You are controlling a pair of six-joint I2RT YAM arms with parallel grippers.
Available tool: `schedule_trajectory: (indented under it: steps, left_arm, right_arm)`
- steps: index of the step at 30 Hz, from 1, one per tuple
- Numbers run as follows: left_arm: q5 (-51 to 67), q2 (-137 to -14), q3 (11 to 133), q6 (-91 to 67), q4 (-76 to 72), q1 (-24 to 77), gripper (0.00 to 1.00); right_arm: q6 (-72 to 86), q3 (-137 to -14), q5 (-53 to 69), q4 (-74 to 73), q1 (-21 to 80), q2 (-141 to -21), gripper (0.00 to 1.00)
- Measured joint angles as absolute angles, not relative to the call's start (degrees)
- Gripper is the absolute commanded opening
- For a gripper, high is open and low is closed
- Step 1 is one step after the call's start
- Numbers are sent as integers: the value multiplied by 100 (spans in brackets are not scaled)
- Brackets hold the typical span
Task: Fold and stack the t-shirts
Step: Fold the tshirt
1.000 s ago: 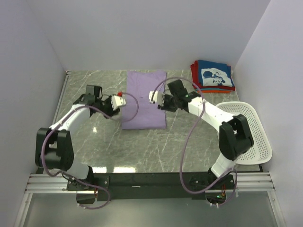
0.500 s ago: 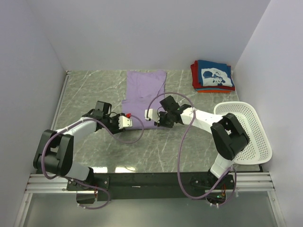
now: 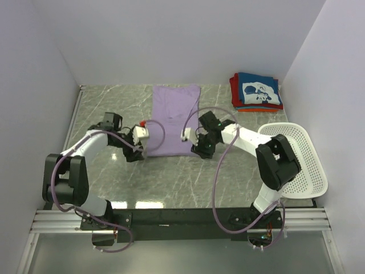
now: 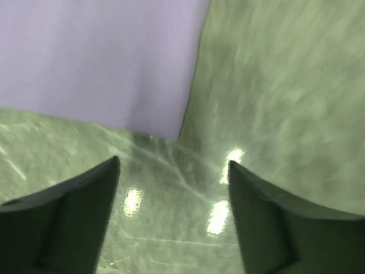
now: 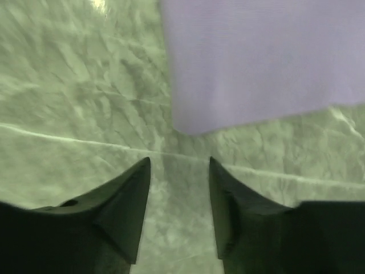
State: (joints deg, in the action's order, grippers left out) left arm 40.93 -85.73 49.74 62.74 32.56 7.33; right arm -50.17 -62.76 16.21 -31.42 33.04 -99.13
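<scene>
Two open, empty tools flank the lavender t-shirt [image 3: 173, 123] lying flat on the tabletop [image 3: 188, 177]: left tool [image 4: 173, 165] at its near-left corner, right tool [image 5: 179, 162] near-right. Folded t-shirts [image 3: 256, 91] sit far right of it.

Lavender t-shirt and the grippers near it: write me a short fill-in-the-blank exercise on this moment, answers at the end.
1. The lavender t-shirt lies flat, and each wrist view shows one near ____ of it ahead of the fingertips.
2. The left gripper and the right gripper both have jaws standing ____, with nothing between them.
3. The top shirt of the folded stack is ____ with a white print.
4. The white basket sits beside the ____ arm.
Missing words: corner; open; navy; right.
</scene>
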Motion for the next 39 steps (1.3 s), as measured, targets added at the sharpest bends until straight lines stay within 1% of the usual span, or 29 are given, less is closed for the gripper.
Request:
schedule_trajectory:
  steps: [1, 2, 3, 6, 9, 12, 16, 22, 26, 32, 39]
  left_arm:
    - [4300, -8562, 5164, 6045, 3487, 620, 99]
    - [4619, -8545, 5376, 5778, 3701, 539, 100]
    - [4906, -8532, 5502, 5522, 3813, 515, 99]
    - [5752, -8490, 5625, 4287, 3802, 545, 99]
    - [6499, -8501, 5384, 2536, 3155, 580, 99]
    - [6829, -8501, 4849, 506, 1772, 637, 99]
    - [6829, -8700, 4274, -1857, -21, 888, 100]
    - [6705, -9382, 3931, -4174, -2244, 1253, 99]
    - [6632, -9974, 3852, -5249, -3404, 1280, 100]
    - [6547, -10615, 3771, -6117, -4589, 1308, 99]
    - [6366, -10980, 3767, -6233, -4805, 1282, 99]
  right_arm:
    - [-4801, -6471, 1855, -3400, 3164, -9909, 59]
    - [-4576, -6641, 2025, -3544, 3083, -9909, 66]
    - [-4276, -6851, 2248, -3634, 2991, -9907, 77]
    - [-3236, -7408, 3035, -3640, 2867, -9896, 86]
    - [-1920, -7570, 3846, -3284, 2873, -9883, 88]
    - [-558, -7360, 4469, -2613, 2886, -9887, 89]
    - [1166, -6995, 5061, -1664, 2886, -10147, 90]
    - [3131, -6403, 5454, -268, 2886, -10881, 91]
    - [4088, -6254, 5610, 552, 2886, -11185, 91]
    - [5181, -6178, 5752, 1695, 2886, -11587, 91]
    - [5695, -6062, 5640, 2209, 2888, -11701, 91]
